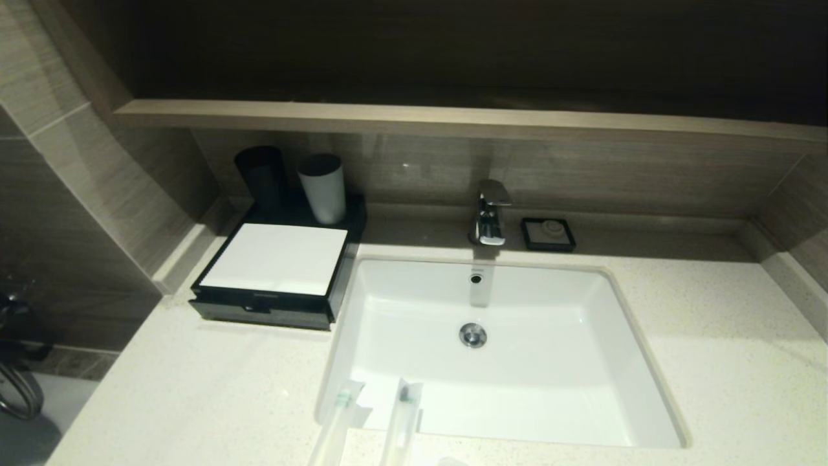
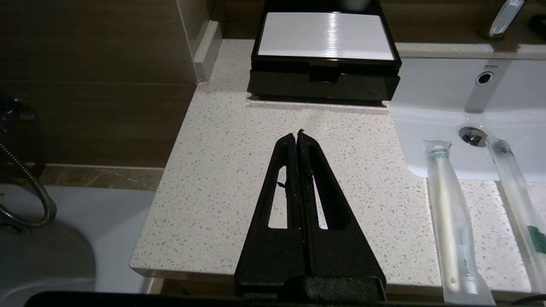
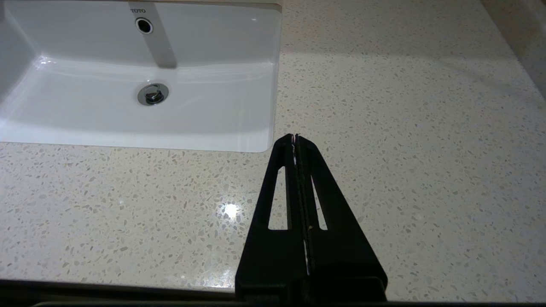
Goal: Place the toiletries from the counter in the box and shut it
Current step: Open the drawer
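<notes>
Hovering above the counter [image 2: 239, 170] with fingers pressed together and empty, the left gripper [image 2: 297, 133] faces the box [image 2: 324, 81], whose drawer is closed. Beside it two toiletries [image 2: 450, 213] lie at the basin [image 1: 517, 362] edge. The right gripper [image 3: 294, 136], also closed, hangs over bare counter beside the basin.

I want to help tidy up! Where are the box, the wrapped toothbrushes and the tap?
box [image 1: 275, 257]: head view, on its white top panel.
wrapped toothbrushes [image 2: 448, 204]: left wrist view, middle of the nearer packet.
tap [image 1: 490, 213]: head view, on its chrome body.
</notes>
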Controlling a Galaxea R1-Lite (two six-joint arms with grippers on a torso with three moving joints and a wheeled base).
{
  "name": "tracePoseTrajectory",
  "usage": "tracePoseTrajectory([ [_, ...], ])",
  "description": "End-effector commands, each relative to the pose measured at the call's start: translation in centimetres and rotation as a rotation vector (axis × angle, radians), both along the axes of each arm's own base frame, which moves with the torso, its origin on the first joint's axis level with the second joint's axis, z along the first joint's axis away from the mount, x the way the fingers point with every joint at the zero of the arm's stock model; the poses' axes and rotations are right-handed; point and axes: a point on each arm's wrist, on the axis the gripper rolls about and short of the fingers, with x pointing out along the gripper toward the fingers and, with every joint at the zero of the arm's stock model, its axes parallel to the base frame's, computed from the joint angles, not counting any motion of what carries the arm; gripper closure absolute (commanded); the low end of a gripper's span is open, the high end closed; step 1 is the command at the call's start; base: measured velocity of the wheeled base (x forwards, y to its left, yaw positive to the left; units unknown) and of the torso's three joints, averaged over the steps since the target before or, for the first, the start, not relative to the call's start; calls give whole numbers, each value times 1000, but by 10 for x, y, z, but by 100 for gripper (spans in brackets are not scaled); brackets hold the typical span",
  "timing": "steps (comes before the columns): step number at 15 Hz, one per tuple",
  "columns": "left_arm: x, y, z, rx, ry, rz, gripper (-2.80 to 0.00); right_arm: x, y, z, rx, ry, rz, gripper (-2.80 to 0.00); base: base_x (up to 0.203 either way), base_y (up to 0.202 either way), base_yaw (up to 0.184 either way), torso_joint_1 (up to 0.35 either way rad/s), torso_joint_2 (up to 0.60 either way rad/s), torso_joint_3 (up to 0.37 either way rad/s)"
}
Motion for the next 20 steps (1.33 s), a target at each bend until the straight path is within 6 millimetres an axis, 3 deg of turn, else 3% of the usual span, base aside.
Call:
tracePoseTrajectory([
  [1, -13, -1, 20, 2, -32, -23, 0, 0, 0, 0, 1, 0, 0, 0, 0, 0, 0, 0, 0, 0],
  [3, -21, -1, 33, 4, -56, -37, 0, 0, 0, 0, 0, 0, 0, 0, 0, 0, 0, 0, 0, 0],
  [5, -14, -1, 51, -5, -18, -33, 0, 0, 0, 0, -1, 0, 0, 0, 0, 0, 0, 0, 0, 0],
  [8, 10, 0, 91, -68, 46, -20, 0, 0, 0, 0, 0, 0, 0, 0, 0, 0, 0, 0, 0, 0],
  [11, 44, 0, 112, -92, 115, -16, 0, 0, 0, 0, 0, 1, 0, 0, 0, 0, 0, 0, 0, 0],
  [15, 94, 0, 125, -98, 222, -13, 0, 0, 0, 0, -1, 0, 0, 0, 0, 0, 0, 0, 0, 0],
  [20, 145, -3, 117, -104, 401, -54, 0, 0, 0, 0, -1, 0, 0, 0, 0, 0, 0, 0, 0, 0],
])
